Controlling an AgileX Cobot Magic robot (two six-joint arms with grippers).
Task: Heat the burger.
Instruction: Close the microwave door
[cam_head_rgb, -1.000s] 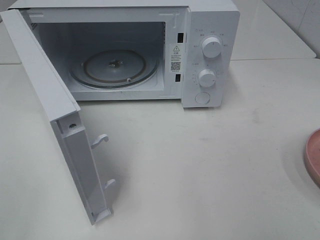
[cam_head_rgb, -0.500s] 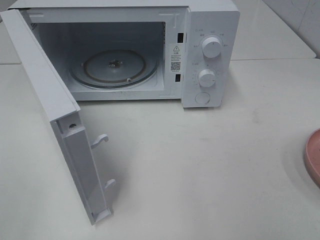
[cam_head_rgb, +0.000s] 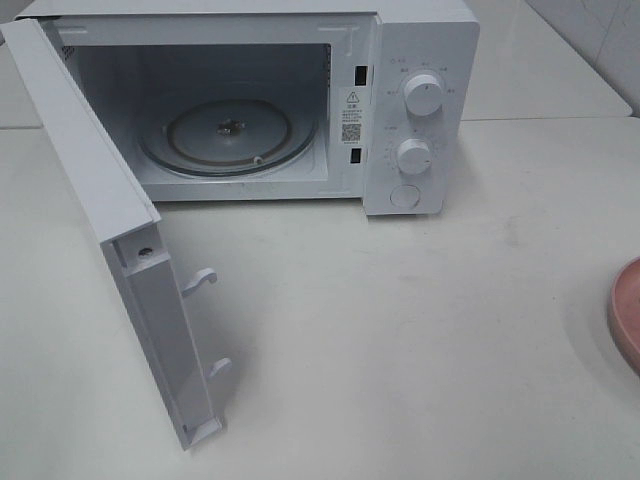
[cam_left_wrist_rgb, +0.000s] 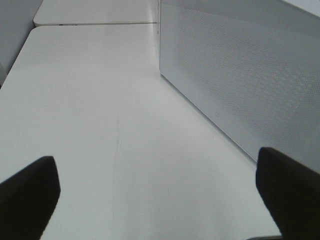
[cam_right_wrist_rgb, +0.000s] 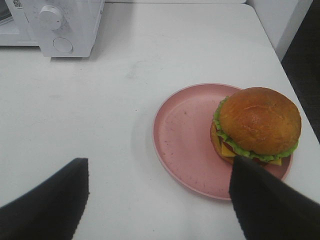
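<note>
Microwave (cam_head_rgb: 300, 100) door (cam_head_rgb: 120, 250) hangs wide open at upper left of the overhead frame. Burger (cam_right_wrist_rgb: 257, 125) sits on the pink plate (cam_right_wrist_rgb: 185, 140), right side. Both claws, left (cam_left_wrist_rgb: 160, 195) and right (cam_right_wrist_rgb: 160, 200), are spread, holding nothing.

white microwave (cam_head_rgb: 300, 100) w/ door (cam_head_rgb: 110, 230) wide open, pink plate (cam_head_rgb: 625, 312) at table (cam_head_rgb: 420, 340) edge

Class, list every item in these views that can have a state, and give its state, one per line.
Microwave door: swung wide open.
Glass turntable: bare.
Burger: on pink plate, off-centre.
Left gripper: open, holding nothing.
Right gripper: open, holding nothing.
</note>
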